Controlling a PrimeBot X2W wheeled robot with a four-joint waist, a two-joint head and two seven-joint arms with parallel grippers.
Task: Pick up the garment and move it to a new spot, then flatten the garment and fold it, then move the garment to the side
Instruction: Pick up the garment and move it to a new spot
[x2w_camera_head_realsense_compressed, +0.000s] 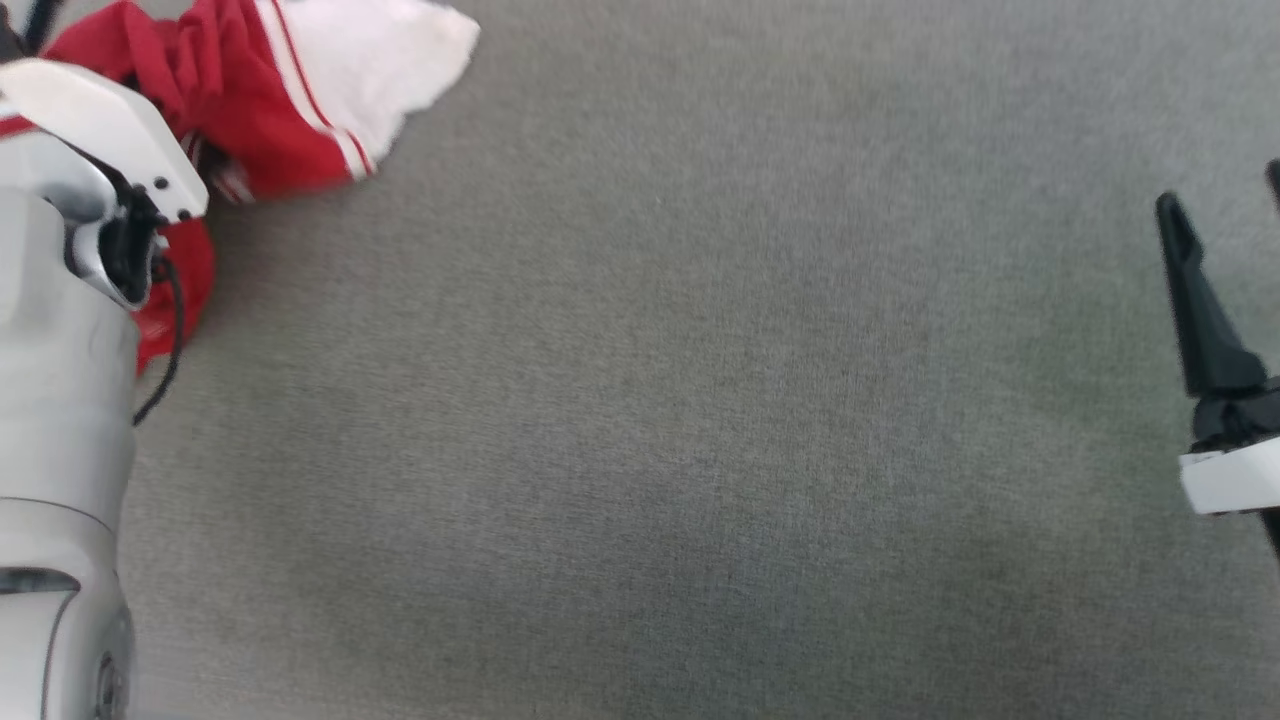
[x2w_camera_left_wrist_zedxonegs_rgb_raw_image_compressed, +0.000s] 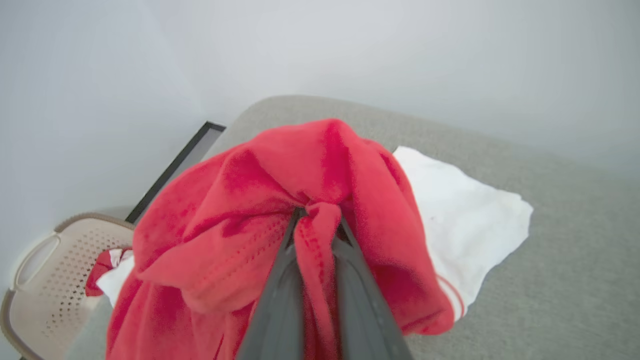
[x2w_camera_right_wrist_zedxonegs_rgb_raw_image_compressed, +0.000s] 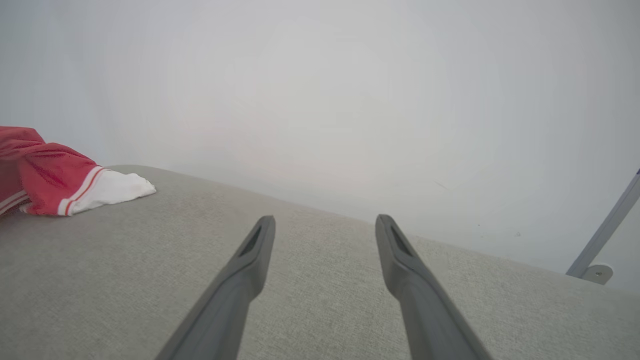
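The garment (x2w_camera_head_realsense_compressed: 270, 90) is a bunched heap of bright red cloth with a white end panel edged in thin stripes, lying at the far left of the grey surface in the head view. In the left wrist view my left gripper (x2w_camera_left_wrist_zedxonegs_rgb_raw_image_compressed: 319, 220) is shut on a fold of the garment (x2w_camera_left_wrist_zedxonegs_rgb_raw_image_compressed: 240, 210), red cloth pinched between its two dark fingers. The pale left forearm (x2w_camera_head_realsense_compressed: 70, 330) covers part of the heap. My right gripper (x2w_camera_right_wrist_zedxonegs_rgb_raw_image_compressed: 325, 225) stands open above bare grey cloth, far to the right of the garment (x2w_camera_right_wrist_zedxonegs_rgb_raw_image_compressed: 55, 180); one of its fingers (x2w_camera_head_realsense_compressed: 1195, 300) rises at the head view's right edge.
The grey fabric surface (x2w_camera_head_realsense_compressed: 680, 400) stretches wide between the two arms. A beige perforated basket (x2w_camera_left_wrist_zedxonegs_rgb_raw_image_compressed: 45, 280) sits below the surface's far left corner with some red and white cloth in it. A pale wall stands behind, with a grey metal leg (x2w_camera_right_wrist_zedxonegs_rgb_raw_image_compressed: 600, 240) at far right.
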